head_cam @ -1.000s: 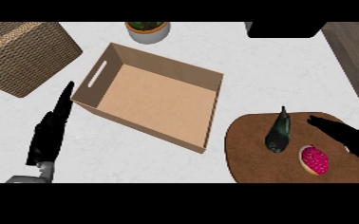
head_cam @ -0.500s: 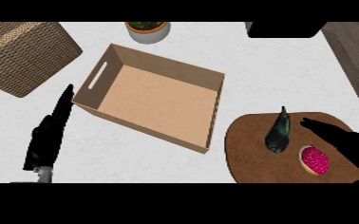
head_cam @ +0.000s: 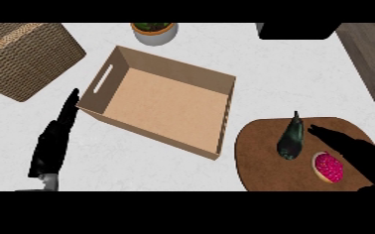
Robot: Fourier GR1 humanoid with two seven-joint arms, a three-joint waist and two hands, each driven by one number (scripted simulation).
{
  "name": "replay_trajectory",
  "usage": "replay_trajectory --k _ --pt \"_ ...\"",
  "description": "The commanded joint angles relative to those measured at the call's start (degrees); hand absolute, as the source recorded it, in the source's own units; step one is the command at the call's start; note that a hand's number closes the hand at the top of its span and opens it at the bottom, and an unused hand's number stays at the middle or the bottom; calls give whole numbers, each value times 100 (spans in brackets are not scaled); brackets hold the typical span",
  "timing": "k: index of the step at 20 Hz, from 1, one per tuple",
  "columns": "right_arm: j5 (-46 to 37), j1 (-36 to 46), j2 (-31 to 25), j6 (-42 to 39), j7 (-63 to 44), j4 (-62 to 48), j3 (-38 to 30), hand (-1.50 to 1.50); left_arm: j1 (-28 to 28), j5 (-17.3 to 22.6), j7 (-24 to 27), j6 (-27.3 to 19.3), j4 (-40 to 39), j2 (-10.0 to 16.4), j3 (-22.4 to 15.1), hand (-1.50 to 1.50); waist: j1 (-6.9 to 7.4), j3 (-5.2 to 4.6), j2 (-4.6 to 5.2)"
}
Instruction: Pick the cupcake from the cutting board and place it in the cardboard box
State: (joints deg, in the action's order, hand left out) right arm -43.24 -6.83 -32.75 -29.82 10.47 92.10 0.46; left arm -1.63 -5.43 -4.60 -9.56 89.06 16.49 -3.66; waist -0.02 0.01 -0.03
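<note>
The cupcake [head_cam: 329,167] sits on the board [head_cam: 260,158], right of the box [head_cam: 164,104]. The right hand [head_cam: 350,147], fingers straight and empty, hovers just above-right of the cupcake and is much the nearer. The left hand [head_cam: 53,141], also open, rests left of the box.

Cardboard box [head_cam: 164,104] in the middle; cutting board [head_cam: 264,153] to its right, carrying cupcake [head_cam: 329,167] and eggplant [head_cam: 290,139]; basket [head_cam: 29,59] left, plant pot [head_cam: 154,32] behind.

Pink-topped cupcake [head_cam: 329,167] on cutting board [head_cam: 267,163]
</note>
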Motion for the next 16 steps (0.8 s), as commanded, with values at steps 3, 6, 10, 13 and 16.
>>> replay_trajectory --k 3,6,10,13,16 --pt "-154 -17 -6 -238 234 22 -295 -150 -127 -144 -650 187 716 -76 75 0 3 -1 -4" --pt "-624 39 300 40 293 -295 -34 -150 237 -9 25 407 -223 -137 454 0 -2 -2 2" --pt "-756 -55 287 27 455 -429 -77 -150 314 -36 -175 572 -114 -35 597 0 -8 -2 1" --pt "-481 611 436 -391 409 -830 -240 150 178 -168 69 506 -186 -210 497 0 14 -2 4" --pt "-1079 30 565 845 750 -617 -38 150 138 -445 -208 265 39 -536 181 0 -14 0 0"
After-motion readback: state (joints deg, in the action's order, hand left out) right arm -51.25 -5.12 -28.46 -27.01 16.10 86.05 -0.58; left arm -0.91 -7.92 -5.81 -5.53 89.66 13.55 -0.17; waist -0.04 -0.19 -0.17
